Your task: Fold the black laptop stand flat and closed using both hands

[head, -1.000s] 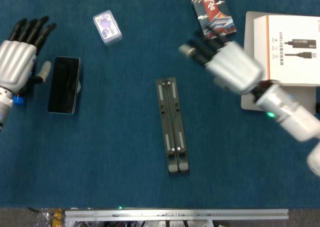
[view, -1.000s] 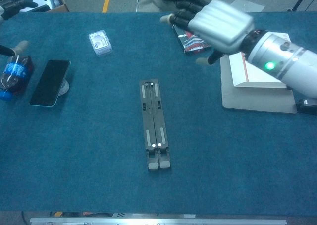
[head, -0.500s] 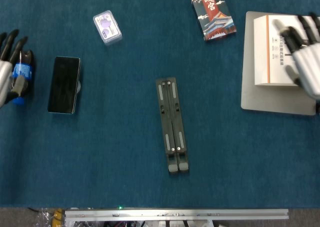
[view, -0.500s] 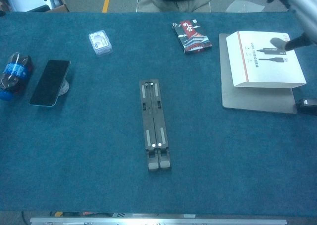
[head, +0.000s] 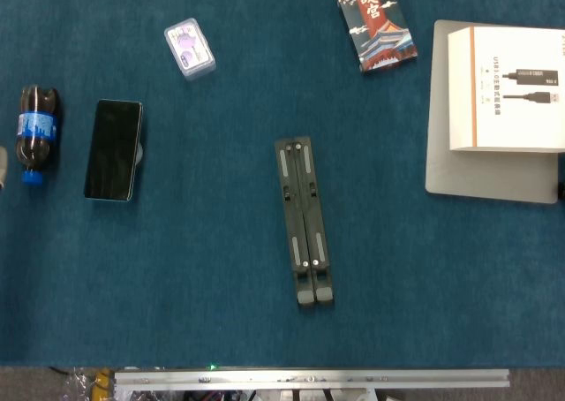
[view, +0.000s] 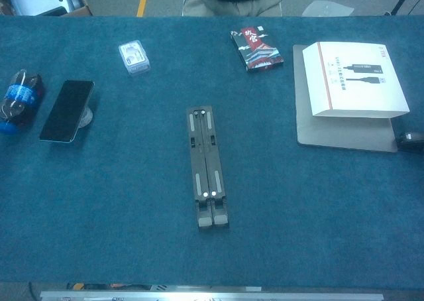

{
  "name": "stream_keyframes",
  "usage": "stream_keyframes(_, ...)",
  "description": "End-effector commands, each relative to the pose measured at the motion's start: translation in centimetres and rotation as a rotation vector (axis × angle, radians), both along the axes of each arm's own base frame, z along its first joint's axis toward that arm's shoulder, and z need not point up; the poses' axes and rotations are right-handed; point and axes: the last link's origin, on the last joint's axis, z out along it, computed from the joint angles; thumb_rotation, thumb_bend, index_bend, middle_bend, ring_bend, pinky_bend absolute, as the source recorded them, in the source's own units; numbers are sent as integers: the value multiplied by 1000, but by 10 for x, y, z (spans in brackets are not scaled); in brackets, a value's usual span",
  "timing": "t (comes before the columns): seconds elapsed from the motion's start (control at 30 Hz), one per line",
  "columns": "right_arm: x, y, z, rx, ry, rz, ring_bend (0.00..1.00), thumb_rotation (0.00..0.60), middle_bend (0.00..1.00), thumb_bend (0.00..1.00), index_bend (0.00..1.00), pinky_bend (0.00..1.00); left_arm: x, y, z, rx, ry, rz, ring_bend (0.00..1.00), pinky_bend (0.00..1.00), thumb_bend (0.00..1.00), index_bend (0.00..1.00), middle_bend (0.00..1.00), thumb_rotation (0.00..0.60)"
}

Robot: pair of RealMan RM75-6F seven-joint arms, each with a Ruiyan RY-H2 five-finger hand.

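Note:
The black laptop stand [head: 303, 222] lies flat on the blue table, its two bars side by side and its feet toward the near edge. The chest view shows the stand [view: 207, 166] the same way, in the middle of the table. Nothing touches it. A pale sliver [head: 3, 167] at the left edge of the head view looks like a fingertip of my left hand; how the hand is held is hidden. My right hand shows in neither view.
A phone [head: 113, 149] and a small cola bottle [head: 33, 134] lie at the left. A clear case [head: 189, 49] and a card pack [head: 377, 15] sit at the back. A white box [head: 505, 87] rests on a grey pad [head: 481, 176] at the right.
Both hands have drawn back off the table, the left to the left edge and the right out of frame. The bottle now shows uncovered. The stand has not moved.

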Motion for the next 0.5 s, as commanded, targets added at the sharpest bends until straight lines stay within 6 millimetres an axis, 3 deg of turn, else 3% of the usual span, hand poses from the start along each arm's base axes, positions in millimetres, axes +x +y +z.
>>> stream_keyframes(0.03, -5, 3, 1, 3, 3, 1, 105, 600, 291, 197, 65, 102, -2, -6, 1, -2, 9, 0, 0, 30, 453, 0, 0, 600)
stream_keyframes(0.5, -15, 8, 4, -10, -18, -14, 87, 600, 270, 196, 65, 104, -3, -9, 3, -1, 28, 20, 0, 30, 453, 0, 0, 600)
